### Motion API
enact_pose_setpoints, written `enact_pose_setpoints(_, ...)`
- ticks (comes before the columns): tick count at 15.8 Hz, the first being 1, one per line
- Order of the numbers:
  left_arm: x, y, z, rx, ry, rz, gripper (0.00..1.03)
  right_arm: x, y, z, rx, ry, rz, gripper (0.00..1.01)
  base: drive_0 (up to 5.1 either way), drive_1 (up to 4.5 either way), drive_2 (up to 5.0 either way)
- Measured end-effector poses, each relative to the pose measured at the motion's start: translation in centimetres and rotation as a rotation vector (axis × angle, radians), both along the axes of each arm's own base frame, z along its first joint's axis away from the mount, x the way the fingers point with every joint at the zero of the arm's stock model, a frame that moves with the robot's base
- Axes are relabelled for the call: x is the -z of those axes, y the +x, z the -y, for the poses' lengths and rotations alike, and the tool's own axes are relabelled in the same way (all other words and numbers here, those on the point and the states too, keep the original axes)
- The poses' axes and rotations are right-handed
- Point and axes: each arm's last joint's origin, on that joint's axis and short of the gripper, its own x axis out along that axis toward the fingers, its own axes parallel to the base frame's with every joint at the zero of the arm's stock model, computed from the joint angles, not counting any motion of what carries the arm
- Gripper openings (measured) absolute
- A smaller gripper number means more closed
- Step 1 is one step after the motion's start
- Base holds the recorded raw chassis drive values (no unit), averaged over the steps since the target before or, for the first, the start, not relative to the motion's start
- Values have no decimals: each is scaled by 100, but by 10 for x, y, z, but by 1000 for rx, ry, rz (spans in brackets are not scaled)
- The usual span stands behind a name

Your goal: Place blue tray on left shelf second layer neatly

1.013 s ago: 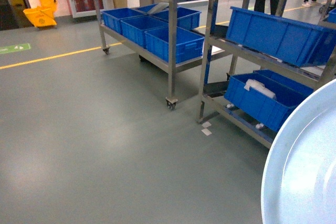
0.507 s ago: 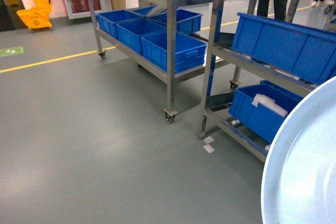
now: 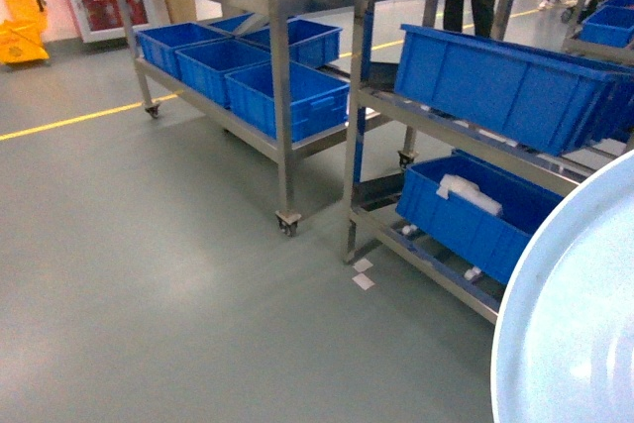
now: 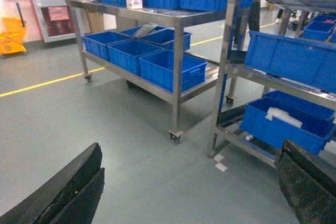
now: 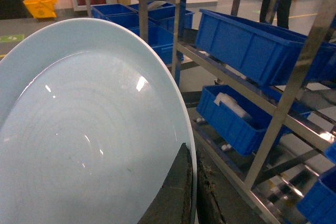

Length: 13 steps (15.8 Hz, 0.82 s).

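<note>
On steel rack point(image 3: 466, 136), crate point(image 3: 466, 215) holds white item point(image 3: 466, 192).

- The blue tray point(image 5: 84, 129) is pale sky-blue, plain, with white glints on its glossy face; beside the rack it reads almost white-blue point(image 3: 584, 334).
- The rack point(image 3: 354, 96) is shiny silver steel.
- The crates point(image 3: 505, 81) on the rack are deep saturated blue with ribbed sides; the lower crate point(image 3: 466, 220) holds something white.
- The wheeled table point(image 4: 176, 51) left of the rack is the same silver, loaded with matching blue bins point(image 4: 170, 69).
- The floor point(image 3: 149, 274) is dull grey-green, crossed by a yellow line point(image 3: 79, 118) left of the rack.
- A yellow mop bucket point(image 3: 20, 37) stands far left of the rack.
- The left gripper fingers point(image 4: 68, 192) are matte black.
- The right gripper finger point(image 5: 176, 192) is dark, scuffed.
</note>
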Motion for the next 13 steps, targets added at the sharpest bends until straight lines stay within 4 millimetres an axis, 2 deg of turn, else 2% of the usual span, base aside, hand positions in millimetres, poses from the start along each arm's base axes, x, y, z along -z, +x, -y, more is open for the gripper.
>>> enact_pose_setpoints(5, 0, 0, 0, 1, 0, 0, 98, 0, 0, 0, 0, 0, 0, 2, -155, -155, -155)
enact_pose_setpoints(13, 0, 0, 0, 2, 0, 0, 98, 0, 0, 0, -1, 0, 1, 2, -163, 252, -578)
